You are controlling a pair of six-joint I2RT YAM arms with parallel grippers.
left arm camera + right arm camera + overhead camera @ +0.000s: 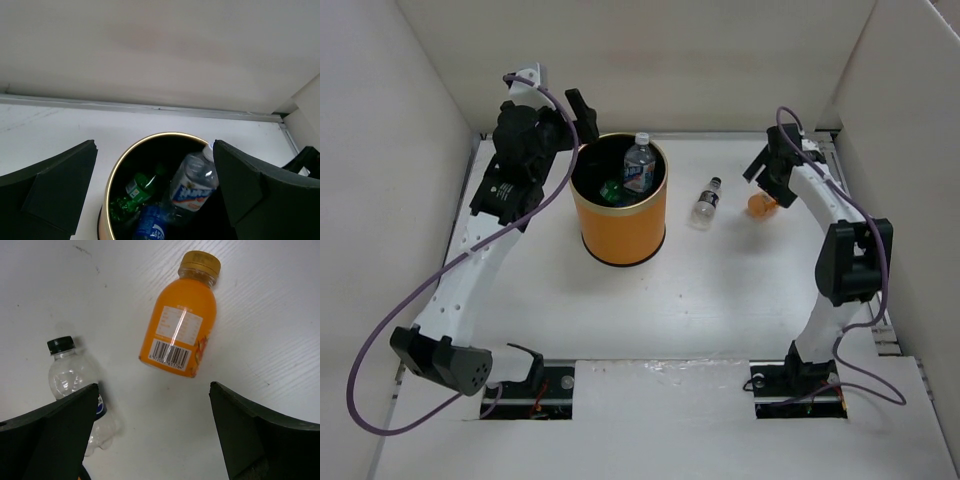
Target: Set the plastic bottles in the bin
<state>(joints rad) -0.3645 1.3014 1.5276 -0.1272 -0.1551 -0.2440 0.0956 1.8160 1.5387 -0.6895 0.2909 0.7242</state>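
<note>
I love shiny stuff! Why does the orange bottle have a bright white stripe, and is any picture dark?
Right wrist view: the stripe on the orange plastic bottle is glare from a light, sharp picture. Left wrist view: the round orange bin is shadowy inside, dimming the green plastic bottle in it. Top view: evenly bright, soft shadows on the white table.

Five plastic bottles (638, 165) in all: three inside the single orange bin (620, 225), two lying on the table (720, 290) at its three o'clock.
</note>
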